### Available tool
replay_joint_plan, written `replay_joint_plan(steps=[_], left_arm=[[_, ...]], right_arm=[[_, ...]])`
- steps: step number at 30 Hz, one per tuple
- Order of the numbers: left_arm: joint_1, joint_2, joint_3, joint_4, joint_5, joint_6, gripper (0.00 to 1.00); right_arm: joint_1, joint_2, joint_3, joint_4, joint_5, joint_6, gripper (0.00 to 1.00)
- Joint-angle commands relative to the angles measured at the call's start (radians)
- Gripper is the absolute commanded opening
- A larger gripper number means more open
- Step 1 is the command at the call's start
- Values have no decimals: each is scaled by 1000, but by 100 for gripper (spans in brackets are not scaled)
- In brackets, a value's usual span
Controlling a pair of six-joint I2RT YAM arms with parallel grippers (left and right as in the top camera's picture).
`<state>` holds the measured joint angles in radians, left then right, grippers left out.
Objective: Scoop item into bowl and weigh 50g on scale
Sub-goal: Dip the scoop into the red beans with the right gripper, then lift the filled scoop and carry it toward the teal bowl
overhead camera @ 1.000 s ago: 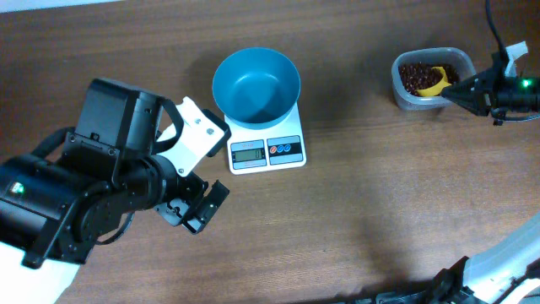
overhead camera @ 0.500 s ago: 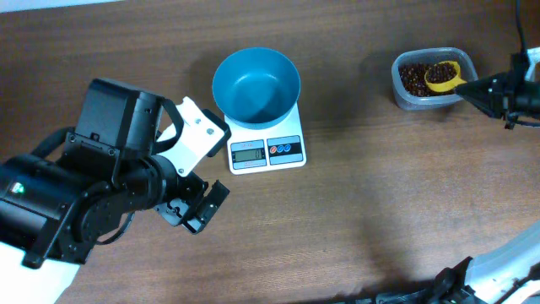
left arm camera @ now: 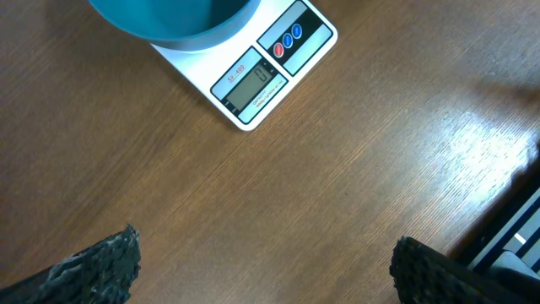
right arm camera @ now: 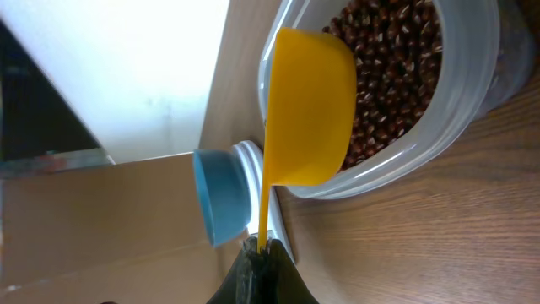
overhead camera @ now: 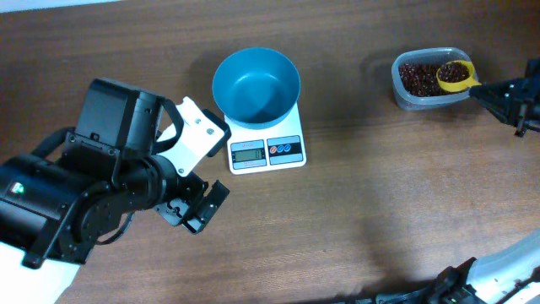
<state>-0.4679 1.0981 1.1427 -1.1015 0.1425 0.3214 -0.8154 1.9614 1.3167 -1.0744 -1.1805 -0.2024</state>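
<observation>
The teal-blue bowl [overhead camera: 256, 84] sits empty on the white scale [overhead camera: 267, 150]; both also show in the left wrist view, bowl [left arm camera: 169, 19], scale [left arm camera: 266, 72]. Dark red-brown beans [overhead camera: 415, 76] fill a clear tub [overhead camera: 403, 95] at the far right. My right gripper [overhead camera: 498, 93] is shut on the handle of a yellow scoop [overhead camera: 455, 75], held over the tub's right end with beans in it. In the right wrist view the scoop [right arm camera: 308, 105] hangs above the beans [right arm camera: 392, 76], fingers [right arm camera: 260, 253] pinching its handle. My left gripper [left arm camera: 261, 270] is open and empty above bare table.
The left arm's bulky black and white body [overhead camera: 110, 186] covers the table's left side, its gripper [overhead camera: 201, 207] below-left of the scale. The tub stands near the table's far right edge.
My right gripper has drawn back to the right and lifted the yellow scoop out of the beans, now loaded. The left arm has not moved.
</observation>
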Motion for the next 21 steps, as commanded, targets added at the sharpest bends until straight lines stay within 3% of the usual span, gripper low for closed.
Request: replay_joint_plan(steps=[1, 14, 21], left_arm=[[6, 0, 14, 2, 10, -7, 99], [6, 0, 14, 2, 10, -6, 99], [6, 0, 14, 2, 10, -7, 99]], right_arm=[[-33, 9, -12, -12, -72, -56, 4], [-57, 9, -95, -12, -231, -187, 4], [-56, 9, -96, -12, -303, -187, 4]])
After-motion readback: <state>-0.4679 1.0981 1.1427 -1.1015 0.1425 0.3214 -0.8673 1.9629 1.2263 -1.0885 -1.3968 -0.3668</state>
